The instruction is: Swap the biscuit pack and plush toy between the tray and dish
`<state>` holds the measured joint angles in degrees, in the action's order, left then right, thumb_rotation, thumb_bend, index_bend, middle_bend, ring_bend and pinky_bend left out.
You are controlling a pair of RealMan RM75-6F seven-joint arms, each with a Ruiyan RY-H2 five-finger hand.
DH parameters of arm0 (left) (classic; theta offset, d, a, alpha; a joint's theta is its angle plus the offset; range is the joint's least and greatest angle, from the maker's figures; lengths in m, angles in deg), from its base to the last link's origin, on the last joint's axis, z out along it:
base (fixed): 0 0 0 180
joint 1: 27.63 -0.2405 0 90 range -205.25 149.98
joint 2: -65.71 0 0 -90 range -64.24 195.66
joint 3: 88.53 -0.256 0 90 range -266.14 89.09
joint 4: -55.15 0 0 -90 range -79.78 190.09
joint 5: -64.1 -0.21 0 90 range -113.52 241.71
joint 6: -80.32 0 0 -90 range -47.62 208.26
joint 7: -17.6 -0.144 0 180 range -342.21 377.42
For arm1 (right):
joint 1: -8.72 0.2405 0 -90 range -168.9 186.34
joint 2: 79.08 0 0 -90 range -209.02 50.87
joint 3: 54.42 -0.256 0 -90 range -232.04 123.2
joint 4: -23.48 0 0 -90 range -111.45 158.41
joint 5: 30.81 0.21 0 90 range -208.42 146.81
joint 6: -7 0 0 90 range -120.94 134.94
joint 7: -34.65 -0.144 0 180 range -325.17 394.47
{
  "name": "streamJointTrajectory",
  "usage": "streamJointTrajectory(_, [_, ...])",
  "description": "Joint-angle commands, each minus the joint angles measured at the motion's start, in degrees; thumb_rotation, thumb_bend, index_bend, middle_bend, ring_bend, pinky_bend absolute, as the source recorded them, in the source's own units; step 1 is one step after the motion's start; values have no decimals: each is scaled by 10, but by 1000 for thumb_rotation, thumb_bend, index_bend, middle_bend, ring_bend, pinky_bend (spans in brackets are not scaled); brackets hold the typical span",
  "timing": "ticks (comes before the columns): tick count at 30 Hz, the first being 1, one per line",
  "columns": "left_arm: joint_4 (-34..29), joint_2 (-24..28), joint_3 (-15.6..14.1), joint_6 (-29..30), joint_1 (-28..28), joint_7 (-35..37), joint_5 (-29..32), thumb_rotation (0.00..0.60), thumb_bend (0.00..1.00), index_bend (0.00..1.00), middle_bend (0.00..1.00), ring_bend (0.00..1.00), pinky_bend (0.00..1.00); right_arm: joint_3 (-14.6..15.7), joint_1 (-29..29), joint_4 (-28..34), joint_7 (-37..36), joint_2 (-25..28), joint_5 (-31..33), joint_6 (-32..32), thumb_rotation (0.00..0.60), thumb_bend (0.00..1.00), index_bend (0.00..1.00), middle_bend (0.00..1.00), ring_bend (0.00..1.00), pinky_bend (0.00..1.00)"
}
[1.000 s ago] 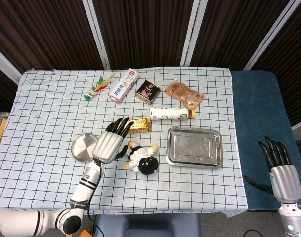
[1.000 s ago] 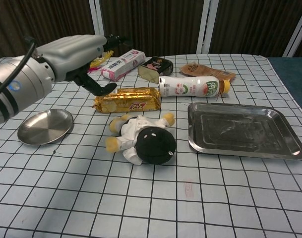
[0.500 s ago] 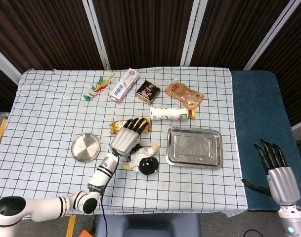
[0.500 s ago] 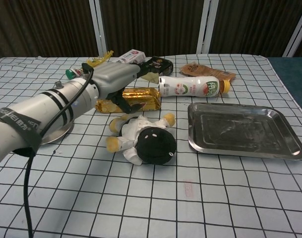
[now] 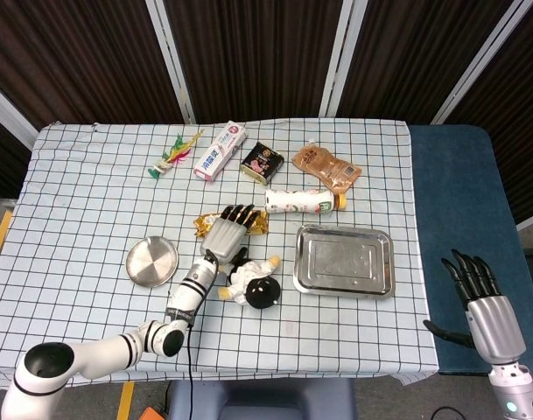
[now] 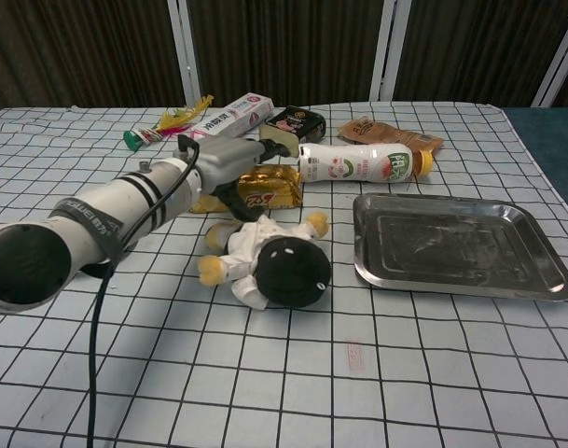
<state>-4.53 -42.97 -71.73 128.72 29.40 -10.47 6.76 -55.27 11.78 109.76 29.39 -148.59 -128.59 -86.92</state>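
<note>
The gold biscuit pack [image 5: 260,225] [image 6: 274,187] lies on the cloth between the round metal dish [image 5: 151,261] and the steel tray [image 5: 343,261] [image 6: 461,247]; both are bare. My left hand [image 5: 227,231] [image 6: 229,162] lies over the pack's left part with its fingers stretched out across it, and I see no closed grip. The plush toy [image 5: 254,285] [image 6: 270,262], white body and black head, lies on the cloth just in front of that hand. My right hand [image 5: 478,296] hangs off the table at the far right, fingers spread, holding nothing. In the chest view my left arm hides the dish.
Behind the pack lie a white drink bottle [image 5: 301,201] [image 6: 358,163], a brown pouch [image 5: 326,168], a dark box [image 5: 260,163], a toothpaste box [image 5: 220,150] and a feather toy [image 5: 174,153]. A blue surface [image 5: 450,219] borders the table on the right.
My left hand has moved from beside the dish to the right and onto the biscuit pack. The right hand has sunk a little lower in the head view. Pack and plush have not moved.
</note>
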Motion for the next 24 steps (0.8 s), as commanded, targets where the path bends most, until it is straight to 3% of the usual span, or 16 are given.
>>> streamJointTrajectory(1, [66, -30, 9, -14, 15, 39, -4, 600, 405, 0, 0, 0, 101, 1, 1, 0, 1, 0, 0, 4, 600, 60, 0, 0, 0, 0])
streamJointTrajectory(8, [140, -57, 7, -19, 21, 103, -35, 600, 412, 0, 13, 10, 105, 3, 6, 1, 4, 0, 4, 16, 600, 60, 0, 0, 0, 0])
streamJointTrajectory(15, [190, -81, 1, -29, 23, 132, -49, 600, 412, 141, 194, 164, 168, 5, 7, 1, 6, -2, 2, 19, 600, 60, 0, 0, 0, 0])
streamJointTrajectory(24, [289, -132, -10, 4, 28, 189, -95, 600, 413, 313, 414, 368, 365, 6, 9, 2, 3, 0, 5, 23, 600, 60, 0, 0, 0, 0])
